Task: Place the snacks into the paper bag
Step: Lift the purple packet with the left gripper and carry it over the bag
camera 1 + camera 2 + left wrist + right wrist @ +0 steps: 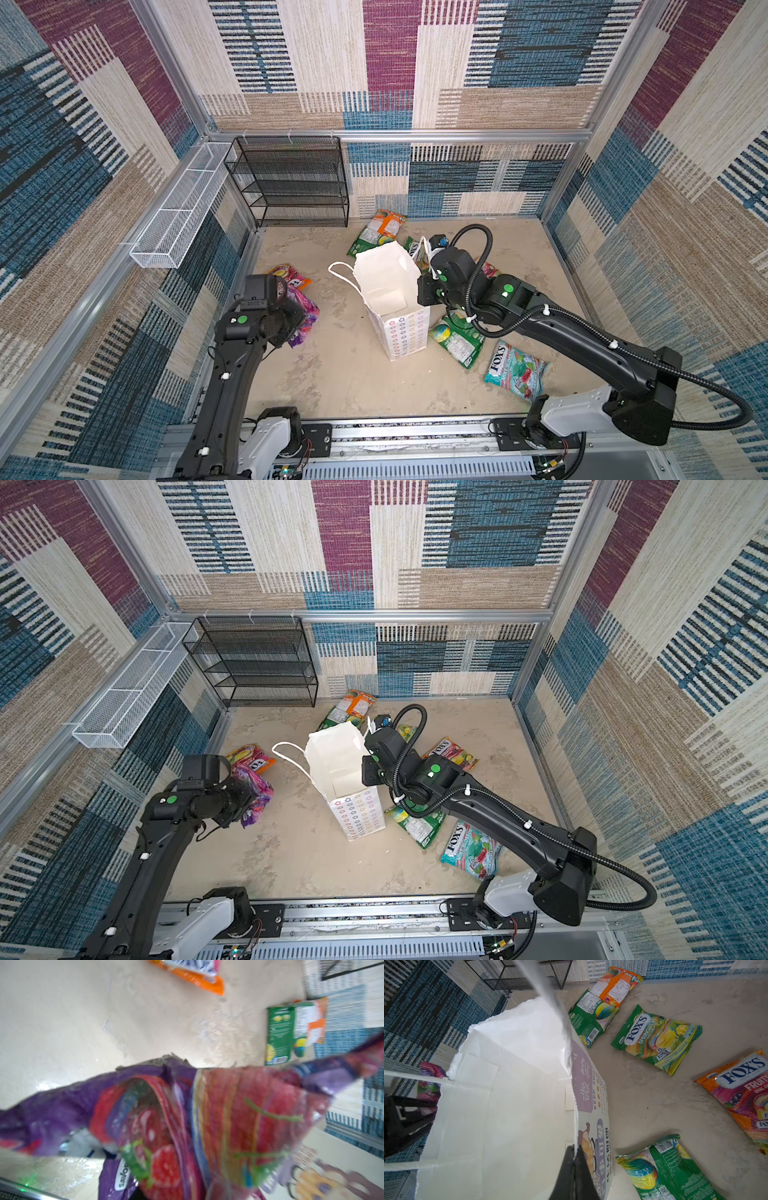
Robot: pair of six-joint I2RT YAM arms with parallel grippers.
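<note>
Closed right jaws pinch paper bag (pixel 508 1105) rim; left jaws grip purple packet (pixel 228 1105).

The paper bag (pixel 358 812) stood upright and open in the middle of the table (pixel 291 854). One white cord handle (pixel 286 752) hung over its left side. The right gripper (pixel 367 771) was at its right rim, the left gripper (pixel 246 800) against a crumpled purple packet (pixel 258 789). A teal packet (pixel 469 850) and a green packet (pixel 415 827) lay right of the bag, an orange packet (pixel 358 700) behind it near the black rack (pixel 253 663)
</note>
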